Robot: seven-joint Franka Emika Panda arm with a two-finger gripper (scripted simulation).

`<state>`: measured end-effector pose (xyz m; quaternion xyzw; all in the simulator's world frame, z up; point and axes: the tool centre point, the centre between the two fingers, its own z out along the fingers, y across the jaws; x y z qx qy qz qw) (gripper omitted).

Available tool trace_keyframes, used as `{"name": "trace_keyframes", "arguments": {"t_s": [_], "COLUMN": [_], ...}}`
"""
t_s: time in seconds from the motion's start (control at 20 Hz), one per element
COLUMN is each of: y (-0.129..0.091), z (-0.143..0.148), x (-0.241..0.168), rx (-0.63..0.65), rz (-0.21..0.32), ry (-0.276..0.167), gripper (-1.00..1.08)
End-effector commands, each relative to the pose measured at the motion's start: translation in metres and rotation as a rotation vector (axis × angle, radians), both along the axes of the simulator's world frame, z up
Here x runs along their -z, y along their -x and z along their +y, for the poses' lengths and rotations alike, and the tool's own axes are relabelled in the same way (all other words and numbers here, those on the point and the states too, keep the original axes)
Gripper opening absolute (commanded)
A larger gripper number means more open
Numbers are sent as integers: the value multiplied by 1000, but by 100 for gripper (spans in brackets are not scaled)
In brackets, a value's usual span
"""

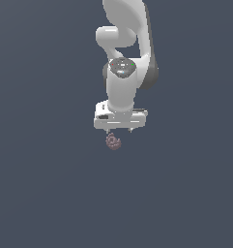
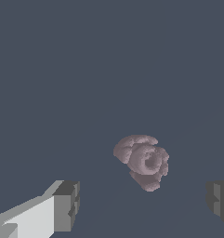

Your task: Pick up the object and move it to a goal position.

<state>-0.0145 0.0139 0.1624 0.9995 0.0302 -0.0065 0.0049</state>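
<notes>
The object [image 1: 113,142] is a tiny lumpy pinkish-brown thing on the flat grey surface, just below the white gripper [image 1: 119,130] in the exterior view. In the wrist view the object [image 2: 143,160] lies ahead of the gap between the two fingers, about midway between them. One finger [image 2: 64,204] and the other finger [image 2: 219,201] stand wide apart. The gripper [image 2: 141,204] is open and empty, and touches nothing.
The white arm [image 1: 125,53] rises above the gripper toward the top of the exterior view. The flat grey-blue surface [image 1: 40,184] fills the rest of both views.
</notes>
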Motion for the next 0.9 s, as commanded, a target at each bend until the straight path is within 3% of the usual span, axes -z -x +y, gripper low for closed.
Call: {"name": "trace_keyframes", "arguments": {"t_s": [0.0, 0.85], "y": [0, 1], "z": [0, -6], "x": [0, -3], "rx": [0, -57], "rz": [0, 7], "ry": [0, 22], "gripper": [100, 100]}}
